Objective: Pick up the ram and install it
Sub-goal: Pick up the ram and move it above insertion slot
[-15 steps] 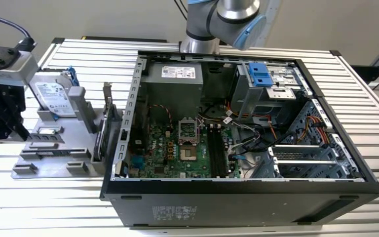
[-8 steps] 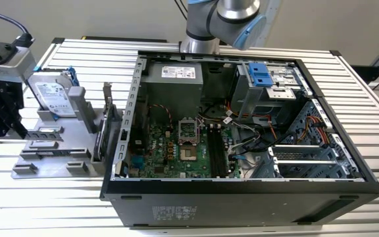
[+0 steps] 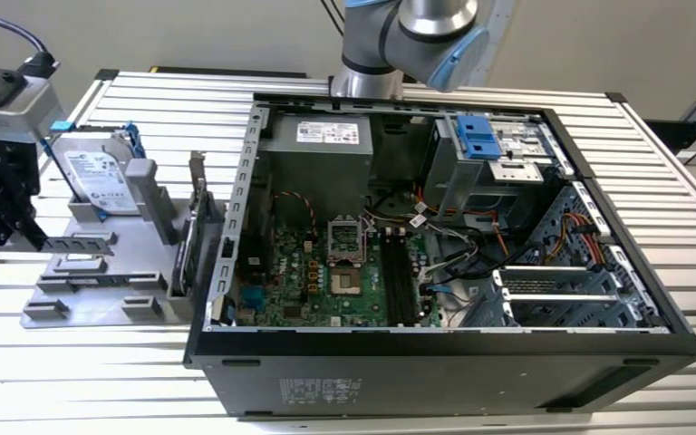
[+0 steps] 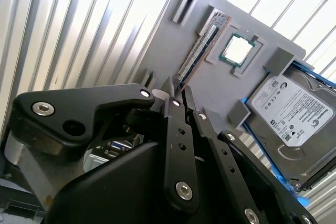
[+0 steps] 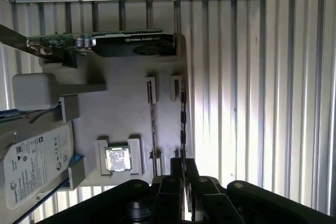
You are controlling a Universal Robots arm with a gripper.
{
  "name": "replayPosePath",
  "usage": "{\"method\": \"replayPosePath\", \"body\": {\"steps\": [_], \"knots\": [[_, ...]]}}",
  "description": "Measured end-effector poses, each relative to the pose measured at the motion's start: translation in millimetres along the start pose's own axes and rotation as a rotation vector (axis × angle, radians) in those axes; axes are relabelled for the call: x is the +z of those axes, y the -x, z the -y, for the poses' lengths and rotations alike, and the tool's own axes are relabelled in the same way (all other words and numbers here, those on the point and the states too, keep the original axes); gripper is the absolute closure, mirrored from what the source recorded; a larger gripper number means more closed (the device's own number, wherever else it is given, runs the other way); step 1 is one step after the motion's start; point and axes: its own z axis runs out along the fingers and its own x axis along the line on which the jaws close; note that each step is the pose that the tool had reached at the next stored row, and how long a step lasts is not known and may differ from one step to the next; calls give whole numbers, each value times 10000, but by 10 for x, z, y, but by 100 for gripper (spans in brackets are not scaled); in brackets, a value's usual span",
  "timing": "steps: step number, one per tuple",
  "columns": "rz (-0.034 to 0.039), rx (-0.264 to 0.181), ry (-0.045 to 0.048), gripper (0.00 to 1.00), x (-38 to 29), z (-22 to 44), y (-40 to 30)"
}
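Slatted metal table (image 3: pixel 119 381) is carrying the whole setup in the exterior view. At far left of that view the black gripper (image 4: pixel 178 88) is hanging over a grey holder tray (image 3: pixel 94 304), its fingers (image 4: pixel 170 129) drawn close together and pinching the near end of the ram (image 4: pixel 202 45). The ram is held on edge in the air above a narrow slot of the tray, w/ its far end running away from the gripper. Down in the tray a square CPU chip (image 4: pixel 236 51) is lying flat in its own pocket, close to the slot but not touching the stick. Behind the chip a silver hard drive (image 3: pixel 94 177) in a blue frame is standing propped up in the tray. Further right, an expansion card (image 3: pixel 203 236) is standing on edge along the tray's side, btwn the ram and the open PC case (image 3: pixel 445 362), which is lying w/ its motherboard facing up. Arm's base (image 3: pixel 409 36) is rising behind the case.
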Motion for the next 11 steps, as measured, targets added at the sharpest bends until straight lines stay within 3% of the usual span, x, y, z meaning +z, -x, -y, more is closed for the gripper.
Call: {"method": "replayPosePath", "body": {"steps": [11], "knots": [[0,0,0,100,-94,2,-2]]}}
